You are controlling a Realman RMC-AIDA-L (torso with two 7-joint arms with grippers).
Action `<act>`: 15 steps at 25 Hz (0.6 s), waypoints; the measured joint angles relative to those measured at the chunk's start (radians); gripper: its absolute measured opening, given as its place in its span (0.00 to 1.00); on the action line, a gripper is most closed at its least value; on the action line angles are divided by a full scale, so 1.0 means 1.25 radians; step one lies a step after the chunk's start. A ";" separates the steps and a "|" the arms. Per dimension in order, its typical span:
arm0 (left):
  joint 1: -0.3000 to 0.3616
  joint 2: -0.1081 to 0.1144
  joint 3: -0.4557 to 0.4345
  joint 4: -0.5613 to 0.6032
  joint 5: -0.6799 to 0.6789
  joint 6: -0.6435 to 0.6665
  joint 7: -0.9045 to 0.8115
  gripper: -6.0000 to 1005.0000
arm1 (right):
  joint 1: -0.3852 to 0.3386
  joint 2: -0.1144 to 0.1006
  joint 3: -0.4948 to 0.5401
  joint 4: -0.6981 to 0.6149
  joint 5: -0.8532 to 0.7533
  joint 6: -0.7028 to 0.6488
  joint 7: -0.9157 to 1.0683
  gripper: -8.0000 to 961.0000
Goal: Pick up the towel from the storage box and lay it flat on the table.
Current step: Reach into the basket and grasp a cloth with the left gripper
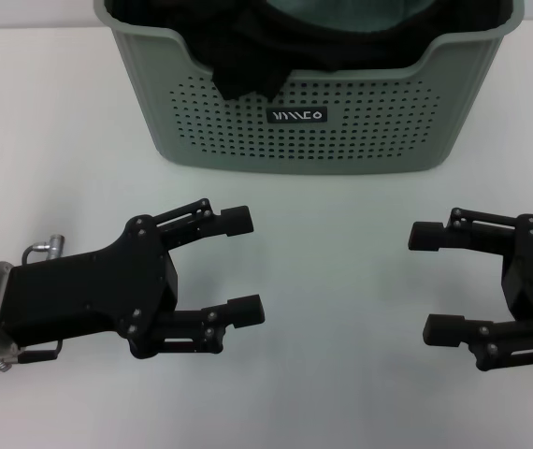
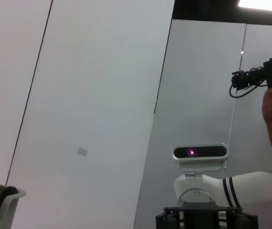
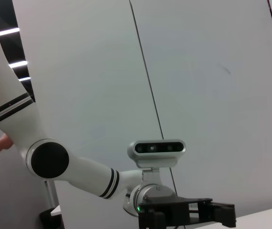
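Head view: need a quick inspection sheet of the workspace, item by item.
Surface: plain white table, bare around the box.
Job's things: sage-green perforated plastic storage box at the far edge; grey-green cloth, apparently the towel, inside it.
Clutter: black cloth draped over the box rim.
Grippers: left pincer and right pincer, both open, empty, hovering near side of the box.
Cables: nothing seen.
Surroundings: grey wall panels; person holding a camera rig.
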 joint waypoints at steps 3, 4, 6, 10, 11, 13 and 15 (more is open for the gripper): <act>0.000 0.000 0.000 0.000 0.000 0.000 0.000 0.87 | -0.001 0.000 0.000 0.000 0.000 -0.001 0.000 0.88; 0.000 0.000 0.000 0.000 -0.002 0.000 0.001 0.87 | -0.002 0.000 0.000 0.000 0.000 -0.001 0.000 0.88; 0.001 -0.001 -0.013 0.000 -0.016 0.000 0.004 0.87 | -0.005 0.000 0.000 0.000 0.000 0.000 0.000 0.88; -0.001 -0.013 -0.115 0.000 -0.089 0.000 0.001 0.87 | -0.007 0.000 0.000 0.012 -0.002 0.002 0.000 0.88; -0.005 -0.014 -0.140 0.000 -0.110 0.000 -0.002 0.87 | -0.006 0.000 0.000 0.017 -0.002 0.002 0.000 0.88; -0.040 -0.017 -0.175 0.005 -0.166 -0.034 -0.043 0.87 | -0.004 0.000 0.000 0.031 -0.003 0.003 -0.003 0.88; -0.056 -0.017 -0.174 0.010 -0.170 -0.062 -0.064 0.87 | -0.002 0.000 -0.002 0.042 -0.004 0.004 -0.007 0.88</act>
